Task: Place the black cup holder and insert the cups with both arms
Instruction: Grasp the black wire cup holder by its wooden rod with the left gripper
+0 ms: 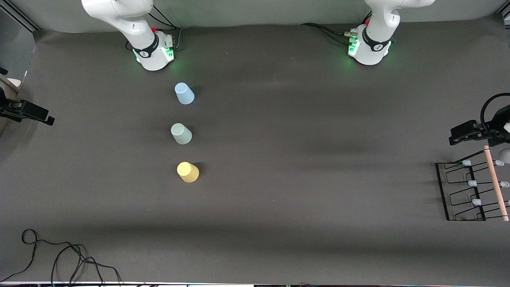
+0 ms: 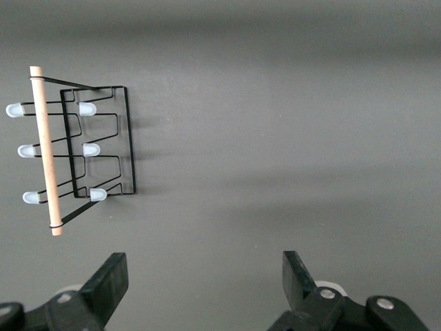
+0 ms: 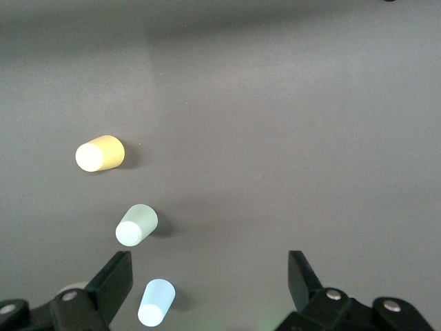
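Note:
The black cup holder (image 1: 464,191) (image 2: 103,148) stands on the dark table at the left arm's end, its wooden rod handle (image 1: 496,183) on top. Three cups stand in a row nearer the right arm's end: the light blue cup (image 1: 184,93) (image 3: 156,302) closest to the right arm's base, then the grey-green cup (image 1: 181,133) (image 3: 136,225), and the yellow cup (image 1: 187,172) (image 3: 100,153) nearest the front camera. My left gripper (image 1: 464,133) (image 2: 203,276) hangs open and empty over the table beside the holder. My right gripper (image 1: 34,113) (image 3: 207,276) hangs open and empty over the table's edge at the right arm's end.
The two arm bases (image 1: 153,54) (image 1: 368,48) stand along the table's edge farthest from the front camera. Loose black cables (image 1: 59,259) lie near the front corner at the right arm's end. Bare dark cloth (image 1: 310,159) spans the stretch between the cups and the holder.

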### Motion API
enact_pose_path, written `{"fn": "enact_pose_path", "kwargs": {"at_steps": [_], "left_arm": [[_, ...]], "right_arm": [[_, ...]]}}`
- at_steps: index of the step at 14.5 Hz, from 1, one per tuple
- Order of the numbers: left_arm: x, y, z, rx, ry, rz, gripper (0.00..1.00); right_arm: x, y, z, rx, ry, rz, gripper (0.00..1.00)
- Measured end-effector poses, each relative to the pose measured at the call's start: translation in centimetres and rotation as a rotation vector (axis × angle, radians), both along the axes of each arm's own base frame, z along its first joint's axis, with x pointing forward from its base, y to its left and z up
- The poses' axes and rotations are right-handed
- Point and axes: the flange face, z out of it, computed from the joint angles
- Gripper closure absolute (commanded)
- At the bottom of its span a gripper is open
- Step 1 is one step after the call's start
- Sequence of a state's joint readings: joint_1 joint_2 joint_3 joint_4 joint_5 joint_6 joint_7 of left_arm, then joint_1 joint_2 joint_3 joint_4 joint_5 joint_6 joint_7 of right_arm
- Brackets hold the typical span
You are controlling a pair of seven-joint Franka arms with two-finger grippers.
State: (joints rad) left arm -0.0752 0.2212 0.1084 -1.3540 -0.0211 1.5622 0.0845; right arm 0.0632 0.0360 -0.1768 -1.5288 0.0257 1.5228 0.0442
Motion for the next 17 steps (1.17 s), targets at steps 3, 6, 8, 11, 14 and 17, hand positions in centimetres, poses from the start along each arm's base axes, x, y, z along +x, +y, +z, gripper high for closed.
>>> {"fn": "enact_pose_path", "kwargs": {"at_steps": [3, 6, 8, 11, 14, 17], "left_arm": [[0.0, 0.0, 0.0, 0.0, 0.0, 0.0, 0.0], [0.0, 0.0, 0.0, 0.001, 0.001, 0.0, 0.0], [0.0, 0.1, -0.1, 0.002, 0.002, 0.001, 0.0], [0.2, 0.7, -0.5, 0.014, 0.006, 0.009, 0.0], [1.0, 3.1, -1.8, 0.021, -0.006, 0.044, 0.0], [2.0, 7.9, -4.4, 0.028, -0.003, 0.046, 0.0]], "right_arm": [[0.0, -0.2, 0.0, 0.0, -0.002, -0.003, 0.0], [0.0, -0.4, 0.0, 0.0, -0.004, -0.008, 0.0], [0.0, -0.4, 0.0, 0.0, -0.002, -0.007, 0.0], [0.1, 0.5, -0.4, 0.0, 0.006, 0.009, 0.0], [0.6, 1.6, -1.4, 0.0, 0.024, 0.029, 0.0], [0.8, 1.9, -1.8, -0.001, 0.029, 0.032, 0.0]]}}
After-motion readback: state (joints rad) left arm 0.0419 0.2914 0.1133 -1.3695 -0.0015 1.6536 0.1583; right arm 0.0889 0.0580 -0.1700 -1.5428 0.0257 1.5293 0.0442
